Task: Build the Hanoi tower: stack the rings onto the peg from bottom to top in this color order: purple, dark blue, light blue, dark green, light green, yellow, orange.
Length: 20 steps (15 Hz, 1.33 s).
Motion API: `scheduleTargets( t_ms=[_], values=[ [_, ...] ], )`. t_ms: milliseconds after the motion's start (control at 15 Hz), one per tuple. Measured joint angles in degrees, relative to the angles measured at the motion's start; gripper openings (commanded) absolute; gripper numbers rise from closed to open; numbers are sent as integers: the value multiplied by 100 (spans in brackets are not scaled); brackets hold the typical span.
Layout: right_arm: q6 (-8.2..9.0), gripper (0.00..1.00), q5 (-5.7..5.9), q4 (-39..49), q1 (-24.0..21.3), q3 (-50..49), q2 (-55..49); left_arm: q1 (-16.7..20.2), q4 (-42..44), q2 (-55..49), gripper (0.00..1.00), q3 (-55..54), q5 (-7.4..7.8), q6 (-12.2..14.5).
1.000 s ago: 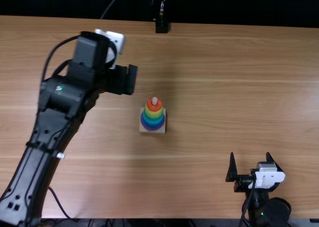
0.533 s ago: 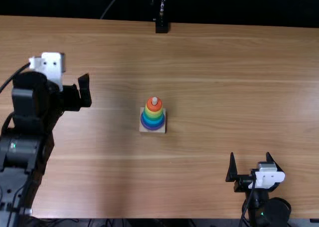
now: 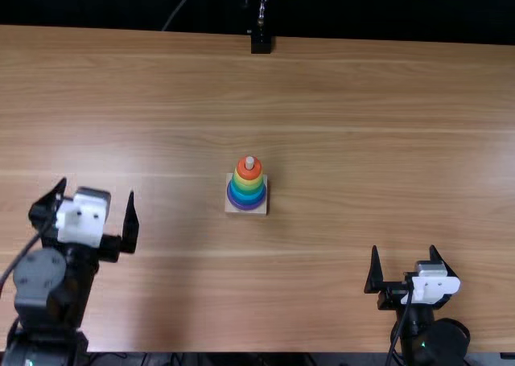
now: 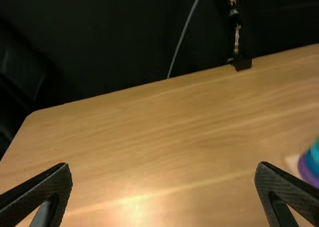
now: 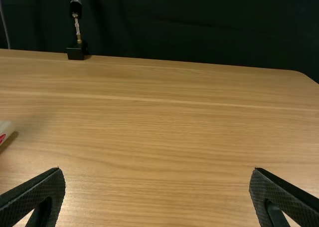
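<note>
Both the left hand (image 3: 96,187) and the right hand (image 3: 404,248) are spread wide, empty. Coloured rings (image 3: 247,191) sit stacked on the peg (image 3: 249,163) of a pale base (image 3: 231,209) near mid-desk (image 3: 338,165), orange uppermost, purple lowest.

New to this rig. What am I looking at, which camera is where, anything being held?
Two black robot arms at a wooden table, each ending in a two-fingered hand. The top view comes from a fixed camera above the near edge, looking steeply down and forward. The two wrist views come from cameras on the arms, each with its own fingers at the bottom edge.

Near the middle stands a ring tower on a pale square base: purple at the bottom, up through blue, green and yellow to orange, with the peg's tip poking out.

Left hand and right hand are both open, holding nothing.
</note>
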Motion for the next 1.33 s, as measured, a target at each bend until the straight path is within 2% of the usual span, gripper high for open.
scheduleTargets(
  t_ms=[333,467,600,733,1000,1333],
  values=[
    [-2,100,-2,0,-2,0,0,0,-79,-2114,100,-1952,4,42],
    [-2,100,2,-2,-2,0,0,0,-74,-2638,100,-2433,0,-94],
    [-2,100,0,-2,-2,0,0,0,-76,-2767,100,-2680,-7,-391],
    [-4,100,0,-2,0,0,0,0,-83,-2844,100,-2830,-13,-564],
    [-2,100,-2,-20,0,4,0,0,-17,-3187,100,-3045,-15,-636],
    [0,100,2,-17,0,7,0,0,-935,-3598,100,-2830,-39,-669]
  ],
)
